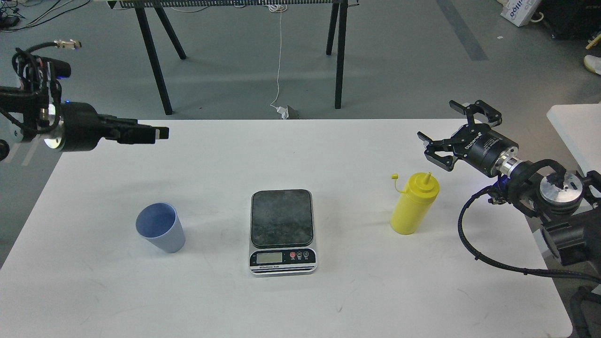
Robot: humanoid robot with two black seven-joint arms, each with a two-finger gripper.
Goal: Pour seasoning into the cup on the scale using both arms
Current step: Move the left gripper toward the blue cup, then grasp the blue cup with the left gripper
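The light blue cup point(160, 227) stands upright and empty on the white table point(300, 150), left of the scale point(282, 230). The scale's dark plate is bare. The yellow seasoning bottle point(414, 204) stands upright to the scale's right, its small tethered cap hanging off to the left. My right gripper point(439, 129) is open and empty, just above and behind the bottle to its right, not touching it. My left gripper point(150, 134) hovers over the table's far left, above and behind the cup. It is seen edge-on, so its fingers cannot be told apart.
Black trestle legs point(155, 61) stand on the grey floor behind the table, with a white cable point(279, 65) hanging down to a plug. Another white table point(575, 124) is at the right edge. My right arm's cable point(474, 249) loops over the table's right side.
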